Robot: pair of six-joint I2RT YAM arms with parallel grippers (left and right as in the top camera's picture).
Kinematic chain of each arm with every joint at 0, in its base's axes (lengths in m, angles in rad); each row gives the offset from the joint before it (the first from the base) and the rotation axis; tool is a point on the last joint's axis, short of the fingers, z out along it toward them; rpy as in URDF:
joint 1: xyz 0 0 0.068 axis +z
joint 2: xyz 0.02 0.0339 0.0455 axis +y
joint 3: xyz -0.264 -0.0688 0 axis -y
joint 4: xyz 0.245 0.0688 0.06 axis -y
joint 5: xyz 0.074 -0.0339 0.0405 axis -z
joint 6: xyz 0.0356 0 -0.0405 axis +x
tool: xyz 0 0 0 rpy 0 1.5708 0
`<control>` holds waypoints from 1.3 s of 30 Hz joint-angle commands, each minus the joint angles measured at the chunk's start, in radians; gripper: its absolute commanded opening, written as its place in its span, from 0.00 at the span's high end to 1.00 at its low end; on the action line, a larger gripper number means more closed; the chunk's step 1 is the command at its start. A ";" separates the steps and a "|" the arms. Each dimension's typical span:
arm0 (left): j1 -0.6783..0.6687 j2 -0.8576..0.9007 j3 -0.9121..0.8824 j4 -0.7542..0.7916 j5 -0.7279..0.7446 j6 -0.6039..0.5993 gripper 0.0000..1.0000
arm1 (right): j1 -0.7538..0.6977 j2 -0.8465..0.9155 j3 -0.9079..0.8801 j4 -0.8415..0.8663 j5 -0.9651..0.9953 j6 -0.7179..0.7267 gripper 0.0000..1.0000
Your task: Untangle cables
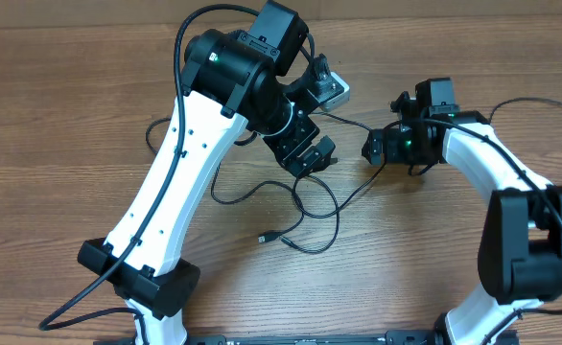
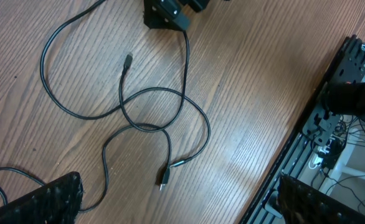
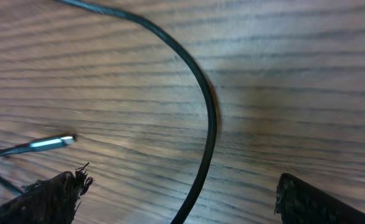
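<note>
Between the parted fingers of the black right claw [image 3: 182, 180], one of the thin black plug-ended cables [image 3: 210, 124] ran lengthwise along the gap on the brown wooden worktop [image 3: 307, 74] (its loops sprawled near the left claw [image 1: 315, 158], also parted); the right arm seemed nearer.

A brown wood-grain table [image 1: 60, 105] — a black rail [image 2: 298, 149] runs along its edge.

A light brown wooden table [image 1: 60, 115] with clear lengthwise grain fills the view under soft, even light. A black metal rail [image 2: 294, 155] runs along one edge.
</note>
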 commanded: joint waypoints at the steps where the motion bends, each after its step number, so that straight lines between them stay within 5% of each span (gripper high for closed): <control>1: 0.000 0.008 0.002 0.001 -0.006 -0.003 0.00 | 0.001 0.039 -0.010 0.004 -0.010 0.000 0.02; 10: 0.000 0.008 0.002 0.001 -0.006 -0.003 0.00 | 0.001 0.081 -0.012 0.035 -0.019 0.003 0.08; 24: 0.000 0.008 0.002 0.001 -0.006 -0.003 0.00 | 0.001 0.099 -0.013 0.064 -0.067 0.022 0.42; 27: 0.000 0.008 0.002 0.001 -0.006 -0.003 0.00 | 0.001 0.099 -0.013 0.064 -0.119 0.022 0.59; 28: 0.000 0.008 0.002 0.001 -0.006 -0.003 0.00 | 0.002 0.099 -0.013 0.063 -0.133 0.021 0.73; 31: 0.000 0.008 0.002 0.001 -0.006 -0.003 0.01 | 0.006 0.099 -0.013 0.052 -0.132 0.022 0.96; 39: 0.001 0.008 0.002 0.001 -0.006 -0.002 0.00 | 0.006 0.097 -0.008 0.062 -0.137 0.072 0.96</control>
